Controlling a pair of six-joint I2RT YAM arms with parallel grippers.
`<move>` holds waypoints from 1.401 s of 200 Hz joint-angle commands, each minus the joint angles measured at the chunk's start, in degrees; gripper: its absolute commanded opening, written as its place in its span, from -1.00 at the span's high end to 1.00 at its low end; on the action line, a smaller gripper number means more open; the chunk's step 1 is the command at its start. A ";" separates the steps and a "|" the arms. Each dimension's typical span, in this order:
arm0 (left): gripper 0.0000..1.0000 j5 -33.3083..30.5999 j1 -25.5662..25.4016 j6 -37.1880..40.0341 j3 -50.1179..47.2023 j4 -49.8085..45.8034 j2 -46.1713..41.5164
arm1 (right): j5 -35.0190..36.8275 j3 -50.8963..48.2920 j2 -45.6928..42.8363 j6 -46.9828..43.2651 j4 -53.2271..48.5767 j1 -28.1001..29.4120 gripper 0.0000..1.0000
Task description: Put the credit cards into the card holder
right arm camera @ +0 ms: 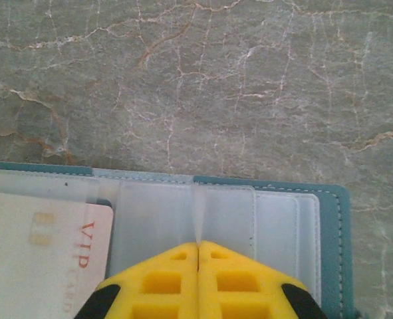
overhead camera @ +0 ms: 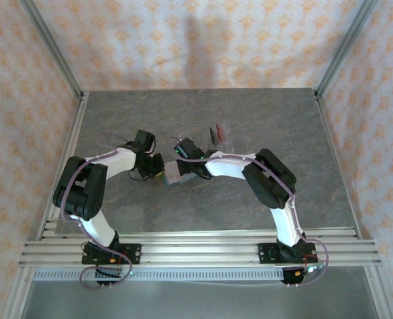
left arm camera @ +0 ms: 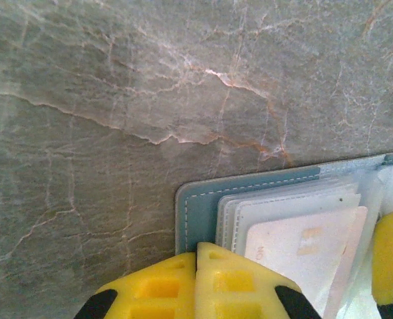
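From the top external view, you have both arms bent inward over the grey marble table [overhead camera: 282, 133], with the left gripper [overhead camera: 159, 167] and right gripper [overhead camera: 183, 166] meeting at the card holder [overhead camera: 173, 179], which lies opened out near the table's middle. Behind it, apart from the grippers, stands a clear rack [overhead camera: 221, 138] with a red card [overhead camera: 215, 133] upright in it. At this range you cannot tell how either gripper's fingers stand. In the left wrist view, the left gripper [left arm camera: 196, 279] has its yellow fingers pressed together with no gap, right at the near edge of the card holder's teal cover [left arm camera: 196, 206]. You cannot tell whether that edge is nipped between them. The clear sleeves [left arm camera: 282, 203] fan out just beyond, and a pale pink card [left arm camera: 302, 246] with a chip lies among them. In the right wrist view, the right gripper [right arm camera: 198, 272] is closed tip to tip on one clear sleeve [right arm camera: 197, 222], whose thin edge runs straight into the seam between the fingers. The card holder [right arm camera: 332, 212] lies flat and open on the table, and the pale pink card [right arm camera: 43, 252], lettered VIP, sits at the left among the sleeves.
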 commanded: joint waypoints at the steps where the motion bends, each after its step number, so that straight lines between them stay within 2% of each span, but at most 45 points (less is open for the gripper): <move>1: 0.94 -0.71 -0.73 0.64 -0.97 -0.78 2.29 | -3.72 -1.07 1.20 0.13 -5.85 0.47 1.00; 70: 0.94 -0.66 -0.78 0.64 -1.31 -0.51 2.68 | -3.67 5.17 0.12 -1.18 -8.25 0.38 1.00; 184: 0.94 -0.33 -1.39 0.07 -0.93 0.54 3.65 | -3.55 5.58 -2.95 -0.12 -7.24 1.33 1.00; 280: 0.94 -0.47 -2.67 -1.29 -0.64 1.38 4.00 | -8.07 5.10 -4.20 2.71 -4.74 1.87 1.00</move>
